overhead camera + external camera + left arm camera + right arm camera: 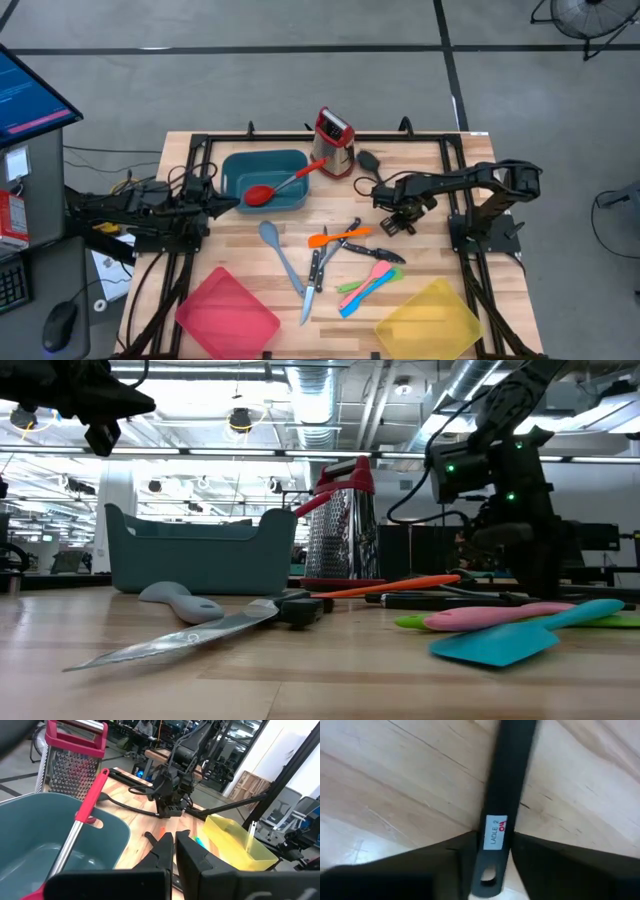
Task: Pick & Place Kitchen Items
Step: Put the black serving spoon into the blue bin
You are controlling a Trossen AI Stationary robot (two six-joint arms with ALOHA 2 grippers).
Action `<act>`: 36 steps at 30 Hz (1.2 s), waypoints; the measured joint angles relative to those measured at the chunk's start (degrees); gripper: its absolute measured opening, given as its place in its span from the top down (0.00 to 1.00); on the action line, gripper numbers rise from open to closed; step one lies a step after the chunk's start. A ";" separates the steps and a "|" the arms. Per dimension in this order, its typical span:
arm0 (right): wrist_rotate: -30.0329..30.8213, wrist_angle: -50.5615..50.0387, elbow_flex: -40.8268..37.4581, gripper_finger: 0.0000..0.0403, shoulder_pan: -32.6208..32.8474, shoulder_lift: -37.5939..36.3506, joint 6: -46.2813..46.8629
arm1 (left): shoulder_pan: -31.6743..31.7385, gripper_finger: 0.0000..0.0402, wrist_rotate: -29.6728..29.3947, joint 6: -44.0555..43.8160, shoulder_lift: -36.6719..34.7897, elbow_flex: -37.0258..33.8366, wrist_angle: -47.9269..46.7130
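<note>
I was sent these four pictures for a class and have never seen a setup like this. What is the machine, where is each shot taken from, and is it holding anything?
Two dark robot arms work at a wooden table. One picture looks straight down, one looks level across the tabletop, and two come from cameras on the arms' wrists. The right gripper has its fingers on either side of the black ladle handle. The left gripper waits beside the teal tray, where a red spoon rests. Knives and small coloured plastic utensils lie mid-table, with red and yellow trays nearby.
</note>
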 joint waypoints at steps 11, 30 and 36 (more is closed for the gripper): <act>-0.30 -2.03 0.86 0.83 0.42 -0.65 0.94 | 0.00 1.00 0.03 -0.21 0.02 -0.06 -0.52; 1.00 -6.07 1.51 0.98 0.35 -14.79 5.27 | 0.02 1.00 0.03 -0.20 -0.01 -0.06 -0.63; 1.97 -5.33 1.53 0.81 0.26 -15.22 9.89 | 0.02 1.00 0.05 -0.20 -0.02 -0.06 -0.63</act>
